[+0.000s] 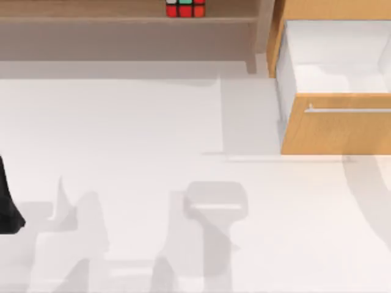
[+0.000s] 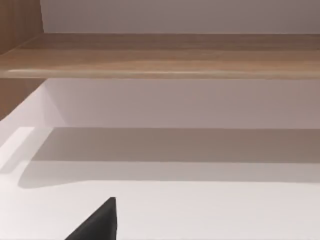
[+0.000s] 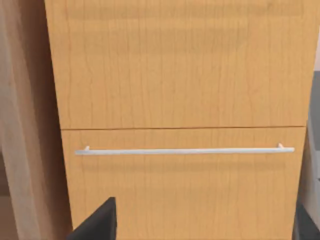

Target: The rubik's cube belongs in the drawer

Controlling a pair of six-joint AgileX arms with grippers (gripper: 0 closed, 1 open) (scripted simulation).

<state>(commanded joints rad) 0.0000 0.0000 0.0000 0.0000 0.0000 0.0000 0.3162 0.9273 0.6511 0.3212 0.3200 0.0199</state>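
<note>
The rubik's cube (image 1: 185,8) sits on the long brown shelf (image 1: 91,18) at the back of the table, toward its right end. The drawer (image 1: 339,129) stands pulled out at the back right, showing its white interior (image 1: 342,58) with nothing in it, and its silver handle (image 1: 349,110) runs across the front. My right gripper (image 3: 202,222) is open and faces the drawer front (image 3: 185,190) a short way off, below the handle (image 3: 185,150). My left arm (image 1: 7,201) is parked at the table's left edge, and one of its fingers (image 2: 97,225) points toward the shelf.
A vertical wooden post (image 1: 264,27) separates the shelf from the drawer cabinet (image 1: 330,9). White tabletop (image 1: 153,134) stretches between the arms and the shelf. The shelf board (image 2: 160,55) spans the left wrist view, with open space beneath it.
</note>
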